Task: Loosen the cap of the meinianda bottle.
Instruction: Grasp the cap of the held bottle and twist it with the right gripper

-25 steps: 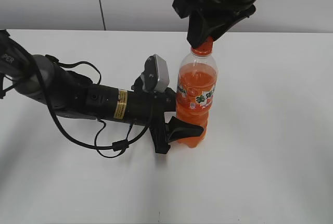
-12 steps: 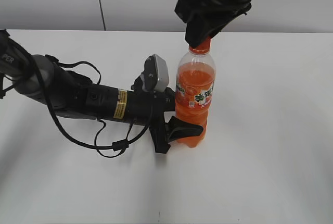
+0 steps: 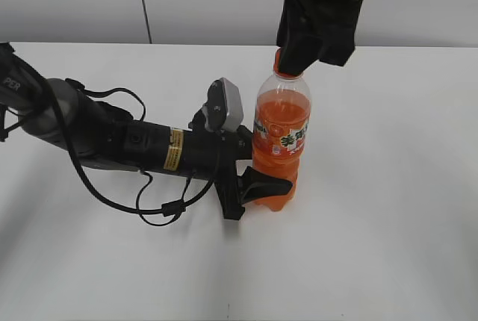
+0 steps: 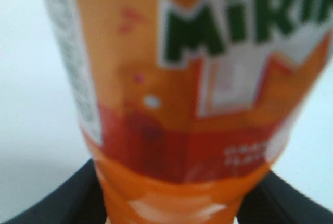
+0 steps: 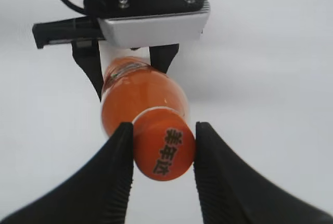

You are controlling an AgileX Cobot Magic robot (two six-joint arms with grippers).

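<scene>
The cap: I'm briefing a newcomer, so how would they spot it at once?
Find the white table, then its one upright orange bottle. The cap tops its neck, pinched in the right claw: small, round, orange, with dark characters on top.

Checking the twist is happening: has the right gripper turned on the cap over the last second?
Yes. The right gripper, closed on the cap, has rotated above the bottle, which stays in place; its body now sits further right.

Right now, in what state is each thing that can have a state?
meinianda bottle: upright on the table, partly filled, gripped low on its body.
cap: on the bottle, clamped between two fingers.
left gripper: shut on the bottle.
right gripper: shut on the cap.
</scene>
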